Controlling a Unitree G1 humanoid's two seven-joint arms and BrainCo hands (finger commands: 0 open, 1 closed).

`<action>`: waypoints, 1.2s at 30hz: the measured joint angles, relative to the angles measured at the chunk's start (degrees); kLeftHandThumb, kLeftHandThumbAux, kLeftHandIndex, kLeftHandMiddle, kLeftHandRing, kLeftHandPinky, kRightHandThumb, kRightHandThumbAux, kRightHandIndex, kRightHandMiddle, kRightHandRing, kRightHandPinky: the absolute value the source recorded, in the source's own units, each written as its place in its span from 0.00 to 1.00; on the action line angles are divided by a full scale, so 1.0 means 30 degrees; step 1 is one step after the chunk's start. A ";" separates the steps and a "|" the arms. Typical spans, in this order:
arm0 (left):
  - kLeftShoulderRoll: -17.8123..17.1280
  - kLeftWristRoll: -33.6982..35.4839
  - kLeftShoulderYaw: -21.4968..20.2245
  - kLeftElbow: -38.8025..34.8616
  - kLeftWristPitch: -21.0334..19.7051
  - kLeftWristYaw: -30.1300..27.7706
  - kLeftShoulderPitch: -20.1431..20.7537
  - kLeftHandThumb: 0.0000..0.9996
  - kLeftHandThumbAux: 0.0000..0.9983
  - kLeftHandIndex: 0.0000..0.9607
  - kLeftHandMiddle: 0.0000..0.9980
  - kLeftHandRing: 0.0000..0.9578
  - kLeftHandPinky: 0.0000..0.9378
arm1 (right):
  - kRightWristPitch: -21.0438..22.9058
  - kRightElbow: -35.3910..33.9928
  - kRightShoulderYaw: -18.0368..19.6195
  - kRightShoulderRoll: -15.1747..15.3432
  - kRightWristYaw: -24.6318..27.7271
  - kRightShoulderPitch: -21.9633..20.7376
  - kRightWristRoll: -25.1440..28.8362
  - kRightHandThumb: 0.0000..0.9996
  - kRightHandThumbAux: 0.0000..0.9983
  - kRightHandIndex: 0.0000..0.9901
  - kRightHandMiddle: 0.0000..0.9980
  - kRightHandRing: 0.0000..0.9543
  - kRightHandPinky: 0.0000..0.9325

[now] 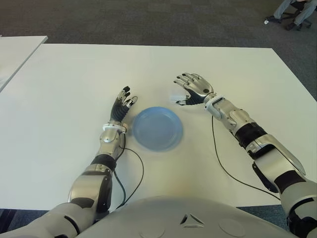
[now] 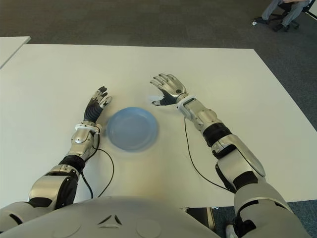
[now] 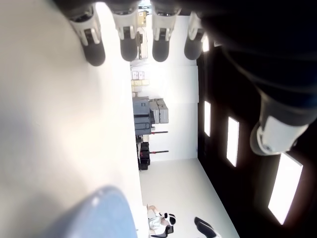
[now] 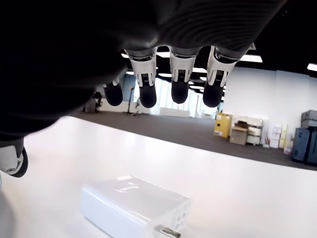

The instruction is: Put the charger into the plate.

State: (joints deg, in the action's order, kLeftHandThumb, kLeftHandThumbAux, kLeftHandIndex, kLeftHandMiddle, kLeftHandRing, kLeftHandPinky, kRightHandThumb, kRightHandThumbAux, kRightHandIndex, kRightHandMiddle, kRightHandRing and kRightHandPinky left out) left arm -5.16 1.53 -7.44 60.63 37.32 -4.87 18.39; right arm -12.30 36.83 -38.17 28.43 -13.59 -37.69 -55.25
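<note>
The white block charger [image 4: 133, 206] lies on the white table [image 1: 74, 89], just below my right hand's spread fingers [image 4: 179, 84]. In the eye views my right hand [image 1: 192, 89] hovers open beyond the plate's right side, and the charger [image 1: 174, 98] shows faintly beside its thumb. The blue plate [image 1: 141, 121] sits mid-table and holds nothing. My left hand [image 1: 124, 103] shows just left of the plate, fingers straight and holding nothing; the plate's edge [image 3: 94, 213] appears in its wrist view.
Black cables [image 1: 134, 173] [image 1: 222, 163] trail from both wrists across the near table. A second table [image 1: 15, 54] stands at the far left. A seated person's legs [image 1: 292, 12] show on the carpet at the far right.
</note>
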 measured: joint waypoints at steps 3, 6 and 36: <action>-0.0035 0.0132 -0.0235 0.0057 -0.0041 0.0001 0.0035 0.00 0.52 0.00 0.07 0.06 0.07 | -0.0098 -0.0120 0.0012 -0.0116 0.0046 0.0111 0.0001 0.09 0.35 0.00 0.00 0.00 0.00; -0.0062 0.0276 -0.0360 0.0097 -0.0042 0.0001 0.0050 0.00 0.52 0.00 0.07 0.06 0.07 | -0.0341 -0.0174 0.0009 -0.0169 0.0197 0.0244 0.0003 0.09 0.35 0.00 0.00 0.00 0.00; -0.0081 0.0341 -0.0397 0.0023 0.0033 -0.0001 -0.0069 0.00 0.51 0.00 0.07 0.06 0.07 | -0.3881 0.4092 -0.1355 -0.0088 0.0283 -0.0251 -0.0612 0.00 0.44 0.00 0.00 0.00 0.00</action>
State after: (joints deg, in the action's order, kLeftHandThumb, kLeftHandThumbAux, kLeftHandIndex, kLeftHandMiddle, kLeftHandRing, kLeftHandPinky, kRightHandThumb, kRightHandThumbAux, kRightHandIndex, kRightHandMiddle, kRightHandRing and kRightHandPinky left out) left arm -5.41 2.55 -8.63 60.70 37.42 -4.87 18.18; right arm -23.95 49.11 -42.23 28.16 -12.74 -38.44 -57.08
